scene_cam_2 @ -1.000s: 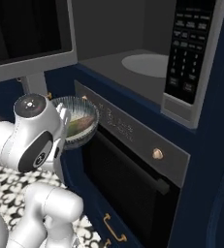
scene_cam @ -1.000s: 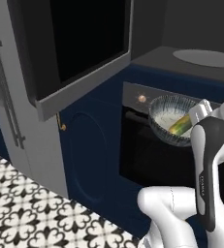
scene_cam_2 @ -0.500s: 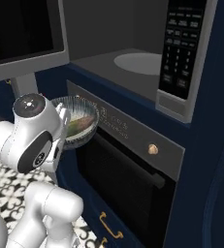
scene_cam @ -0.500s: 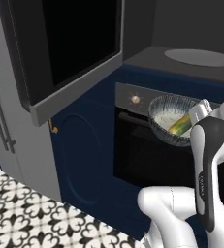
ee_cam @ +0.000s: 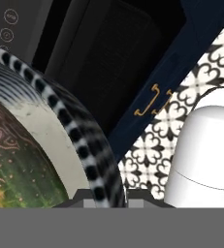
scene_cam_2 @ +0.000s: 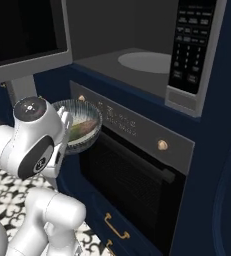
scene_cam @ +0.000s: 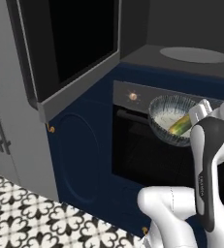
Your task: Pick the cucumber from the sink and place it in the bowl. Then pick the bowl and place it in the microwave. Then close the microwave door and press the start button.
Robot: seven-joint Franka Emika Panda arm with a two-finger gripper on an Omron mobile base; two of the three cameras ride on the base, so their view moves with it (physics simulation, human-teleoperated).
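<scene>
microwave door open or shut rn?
Open. The microwave door is swung out to the left, leaving the cavity and turntable plate exposed. The bowl is still outside, in front of the oven.

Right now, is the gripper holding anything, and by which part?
Yes: the gripper holds the bowl by its rim, fingers pinching the wall. The cucumber lies inside, in front of the oven.

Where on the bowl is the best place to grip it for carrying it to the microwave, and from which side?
Grip the bowl by its thin rim, on the side nearest the arm, one finger inside and one outside. The whole bowl is too wide to span, and the cucumber lies across the middle. The gripper already appears shut on the rim this way, holding the bowl in front of the oven, below the microwave.
</scene>
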